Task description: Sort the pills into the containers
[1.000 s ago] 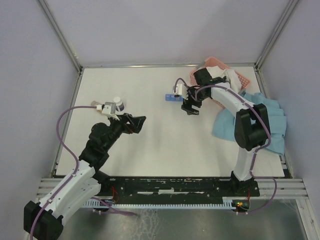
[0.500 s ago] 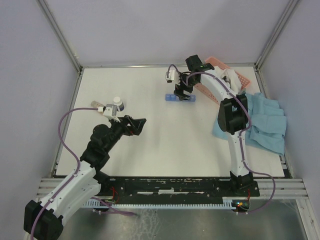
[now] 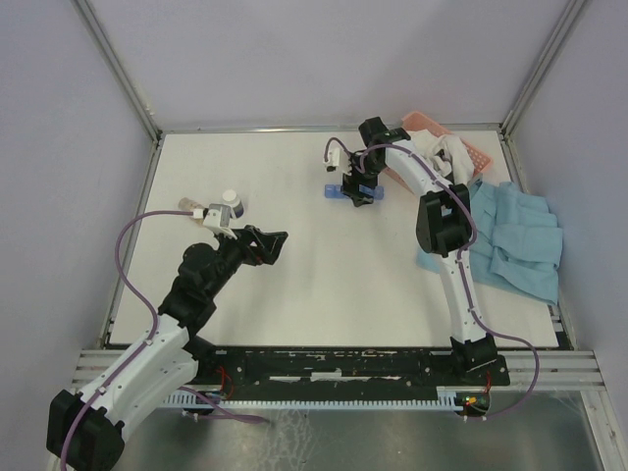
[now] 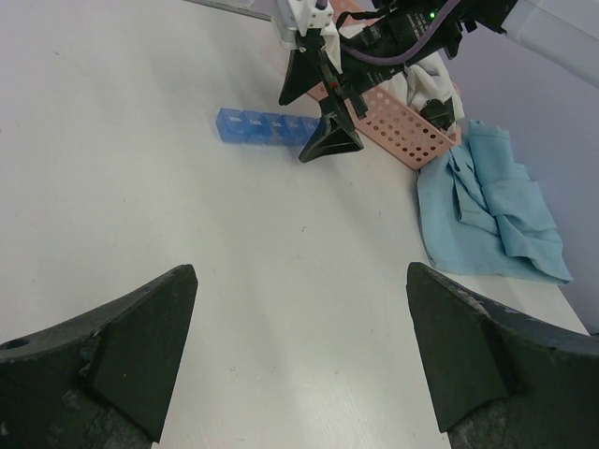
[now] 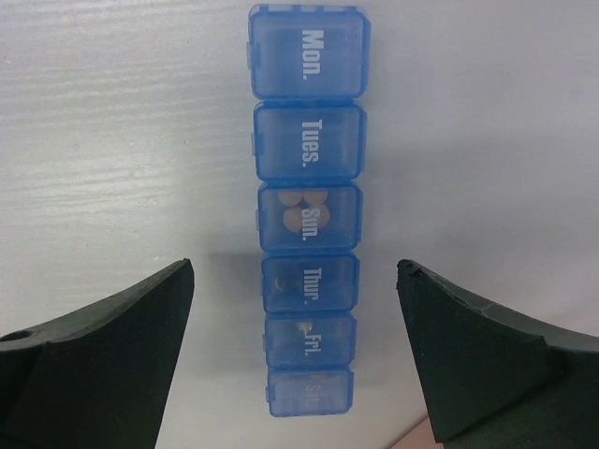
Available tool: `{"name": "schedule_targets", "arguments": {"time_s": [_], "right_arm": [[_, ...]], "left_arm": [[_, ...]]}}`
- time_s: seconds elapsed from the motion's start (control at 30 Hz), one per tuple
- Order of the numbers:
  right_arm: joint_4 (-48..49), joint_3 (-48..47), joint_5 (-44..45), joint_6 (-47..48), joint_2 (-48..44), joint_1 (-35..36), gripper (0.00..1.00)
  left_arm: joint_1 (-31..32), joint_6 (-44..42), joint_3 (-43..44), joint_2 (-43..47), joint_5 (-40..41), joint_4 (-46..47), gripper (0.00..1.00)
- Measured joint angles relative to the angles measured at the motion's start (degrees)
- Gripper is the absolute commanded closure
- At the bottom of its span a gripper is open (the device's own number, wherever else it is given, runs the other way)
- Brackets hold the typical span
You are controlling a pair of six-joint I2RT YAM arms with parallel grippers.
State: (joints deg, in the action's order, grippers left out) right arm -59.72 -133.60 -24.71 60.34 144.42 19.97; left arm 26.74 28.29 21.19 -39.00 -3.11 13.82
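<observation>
Two grippers hold nothing, jaws apart: the left gripper (image 3: 271, 241) hovers at lower left, the right gripper (image 5: 295, 269) hangs over the blue pill organiser (image 5: 307, 140) at upper centre, where a misjudged descent could shove the light strip and jostle the orange pills (image 5: 301, 211) in it.

White arms (image 3: 461, 294) with black joints, purple cables (image 3: 119, 251), black jaws

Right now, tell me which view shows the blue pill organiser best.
Right wrist: the pill organiser spans the frame from straight above, day labels legible, pills visible through the Sun. lid. Left wrist shows it small and distant, one end behind the right gripper. Top external shows only a blue sliver under that gripper.
</observation>
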Motion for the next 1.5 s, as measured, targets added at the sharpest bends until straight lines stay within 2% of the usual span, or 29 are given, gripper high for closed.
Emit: {"name": "schedule_targets", "arguments": {"time_s": [0.13, 0.33, 0.53, 0.73, 0.97, 1.13, 1.27, 1.5], "right_arm": [[-0.74, -0.17, 0.22, 0.52, 0.17, -0.39, 0.18], [-2.14, -0.22, -0.13, 2.34, 0.17, -0.63, 0.25], [-2.34, 1.49, -0.81, 4.09, 0.15, -0.63, 0.39], [-1.51, 10.49, -1.88, 5.64, -3.87, -0.72, 0.45], [0.92, 23.69, -2.05, 7.34, -11.56, 0.17, 0.48], [3.87, 37.11, -1.14, 7.39, -20.0, 3.26, 0.49], [7.06, 45.29, 0.17, 5.46, -25.66, 7.37, 0.49], [12.0, 53.62, 1.25, 0.94, -30.32, 13.42, 0.49]], "left_arm": [[0.0, 0.0, 0.0, 0.04, 0.0, -0.02, 0.01], [0.0, 0.0, 0.0, 0.04, -0.02, 0.0, 0.01], [0.0, 0.0, 0.0, 0.04, -0.04, -0.02, 0.01], [0.0, 0.02, 0.0, 0.04, -0.42, -0.02, 0.0], [0.0, 1.79, -0.39, 0.28, -2.84, 0.2, 0.03], [0.0, 4.46, -1.57, -0.11, -4.66, 0.68, 0.24], [0.0, 6.4, -1.92, -2.43, -6.58, 0.66, 0.54], [0.0, 8.79, -2.97, -10.86, -10.73, 1.55, 0.74]]}}
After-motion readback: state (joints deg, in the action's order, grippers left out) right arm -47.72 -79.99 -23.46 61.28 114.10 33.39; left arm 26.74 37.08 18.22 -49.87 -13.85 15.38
